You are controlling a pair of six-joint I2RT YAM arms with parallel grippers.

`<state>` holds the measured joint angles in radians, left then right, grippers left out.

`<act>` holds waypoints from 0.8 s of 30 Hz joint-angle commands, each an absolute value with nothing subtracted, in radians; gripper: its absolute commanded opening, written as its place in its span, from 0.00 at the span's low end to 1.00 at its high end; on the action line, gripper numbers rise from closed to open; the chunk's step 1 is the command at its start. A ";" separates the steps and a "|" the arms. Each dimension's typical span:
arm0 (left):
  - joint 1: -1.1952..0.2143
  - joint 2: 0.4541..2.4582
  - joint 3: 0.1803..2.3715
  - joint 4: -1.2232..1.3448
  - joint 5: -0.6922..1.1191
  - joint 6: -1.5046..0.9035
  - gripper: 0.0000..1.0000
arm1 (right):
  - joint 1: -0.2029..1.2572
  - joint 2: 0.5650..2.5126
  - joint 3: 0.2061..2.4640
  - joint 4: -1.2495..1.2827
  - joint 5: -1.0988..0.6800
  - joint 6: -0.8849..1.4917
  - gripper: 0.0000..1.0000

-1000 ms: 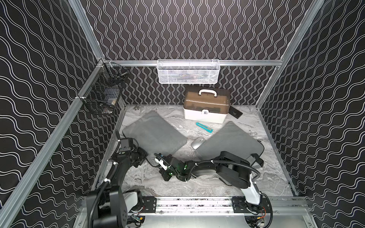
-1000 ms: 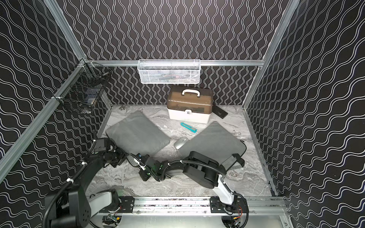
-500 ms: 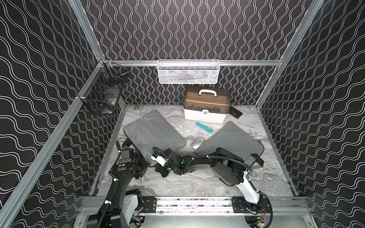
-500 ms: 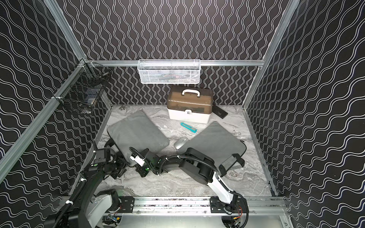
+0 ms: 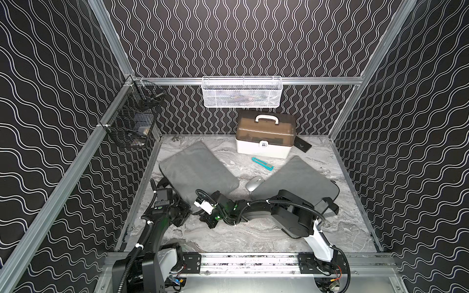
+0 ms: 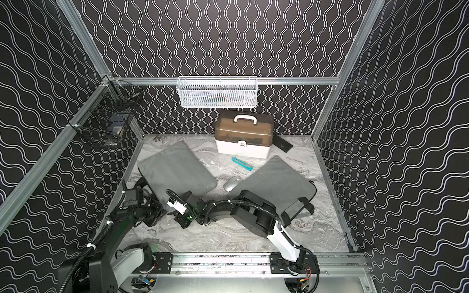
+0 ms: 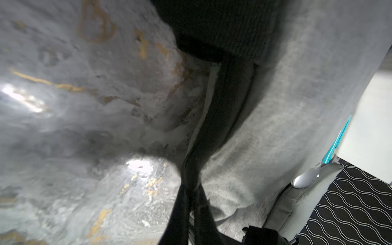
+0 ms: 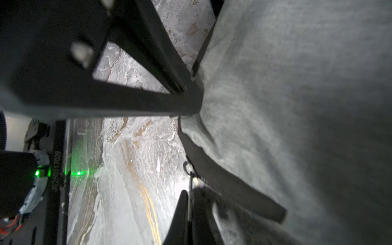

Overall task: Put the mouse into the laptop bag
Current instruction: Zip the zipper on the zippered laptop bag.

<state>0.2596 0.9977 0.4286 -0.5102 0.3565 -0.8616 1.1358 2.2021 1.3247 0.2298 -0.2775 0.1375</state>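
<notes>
The silver mouse [image 5: 253,183] [image 6: 231,183] lies on the marble floor between two grey laptop bags. It also shows far off in the left wrist view, mouse [image 7: 305,176]. Both grippers are at the near corner of the left laptop bag [image 5: 198,172] [image 6: 175,170]. My left gripper [image 5: 188,208] [image 6: 163,210] [image 7: 192,186] is shut on the bag's black edge strip [image 7: 220,118]. My right gripper [image 5: 201,215] [image 6: 177,216] [image 8: 189,198] is shut on the thin metal zipper pull [image 8: 191,182] of the same bag [image 8: 297,106].
The second grey bag [image 5: 294,182] lies at the right, under the right arm's elbow. A teal tool [image 5: 262,163] and a white box with a brown lid [image 5: 265,137] sit behind. A white mesh basket [image 5: 241,91] and a black wire basket [image 5: 134,126] hang on the walls.
My left gripper has swung in to the bag's near corner and shut on its black edge. The right gripper has stayed shut and shifted slightly along that corner.
</notes>
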 commanded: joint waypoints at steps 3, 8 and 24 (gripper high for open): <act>0.290 0.962 0.449 -0.573 0.277 -0.824 0.00 | 1.056 2.163 1.269 0.102 -0.212 0.072 0.00; 0.317 0.976 0.456 -0.570 0.316 -0.803 0.00 | 0.987 2.133 1.203 0.100 -0.180 0.074 0.00; 0.324 0.969 0.504 -0.599 0.250 -0.833 0.00 | 0.915 1.705 0.938 0.147 0.001 0.390 1.00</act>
